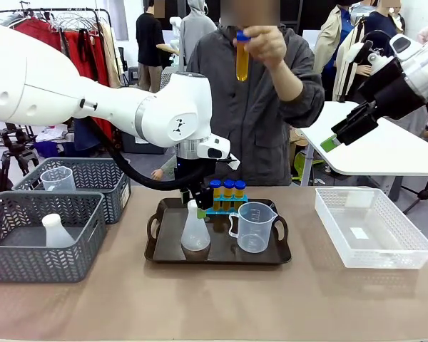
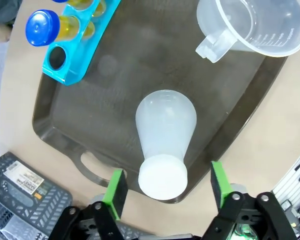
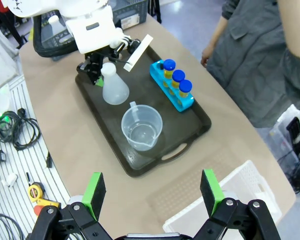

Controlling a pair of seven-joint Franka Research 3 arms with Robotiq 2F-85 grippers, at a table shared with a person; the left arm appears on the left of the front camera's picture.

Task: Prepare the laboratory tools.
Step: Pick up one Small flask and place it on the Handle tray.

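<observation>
On the black tray (image 1: 164, 249) a translucent white conical flask (image 1: 195, 234) stands upright beside a clear measuring jug (image 1: 253, 226). My left gripper (image 1: 197, 204) hangs over the flask's neck. In the left wrist view its green pads (image 2: 116, 192) stand open on either side of the flask's cap (image 2: 162, 176), clear of it. The blue tube rack (image 1: 227, 206) holds three blue-capped yellow tubes (image 1: 227, 187) and has one empty hole (image 2: 56, 57). The person holds another tube (image 1: 242, 57) up high. My right gripper (image 1: 335, 139) is raised at the right, open and empty (image 3: 152, 192).
Two grey mesh baskets (image 1: 28, 260) (image 1: 100, 171) sit at the left, one holding a flask (image 1: 57, 231), the other a jug (image 1: 57, 178). A clear plastic bin (image 1: 371, 224) lies at the right. A white table (image 1: 392, 153) stands behind it.
</observation>
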